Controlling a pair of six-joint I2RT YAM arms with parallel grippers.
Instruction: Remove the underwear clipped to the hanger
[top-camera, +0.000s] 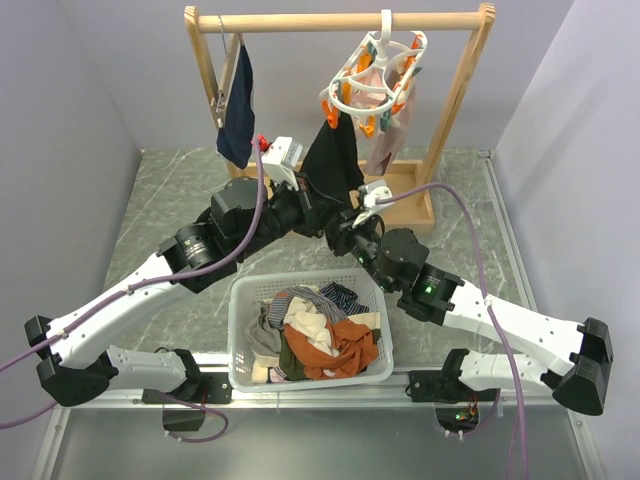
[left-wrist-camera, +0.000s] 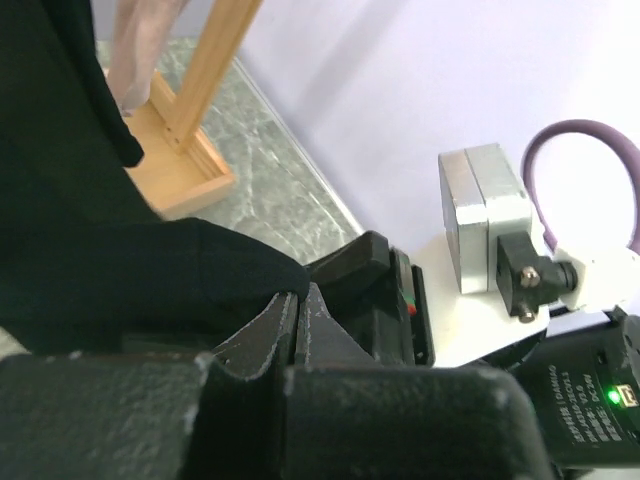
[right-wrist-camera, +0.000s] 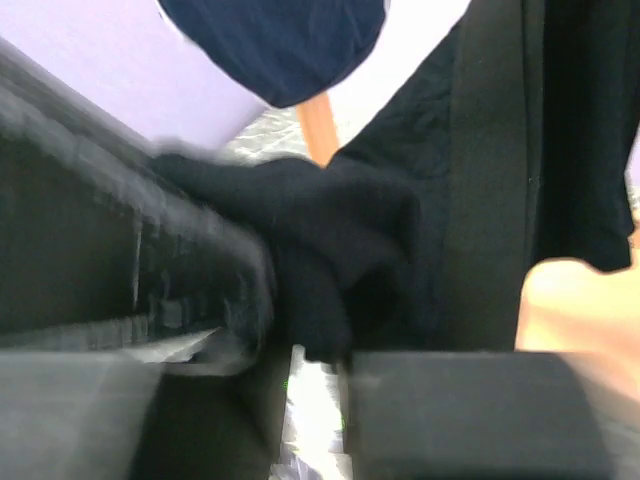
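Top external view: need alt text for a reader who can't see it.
The left arm and right arm meet at black underwear hanging from a white peg hanger on a wooden rack. A navy garment hangs at the rack's other end; a white basket of clothes sits between the arm bases.

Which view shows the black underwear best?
Top external: it shows the black underwear whole, hanging stretched from a peg on the hanger. The left wrist view shows only a dark mass of its cloth close up. The right wrist view shows a bunched, blurred fold.
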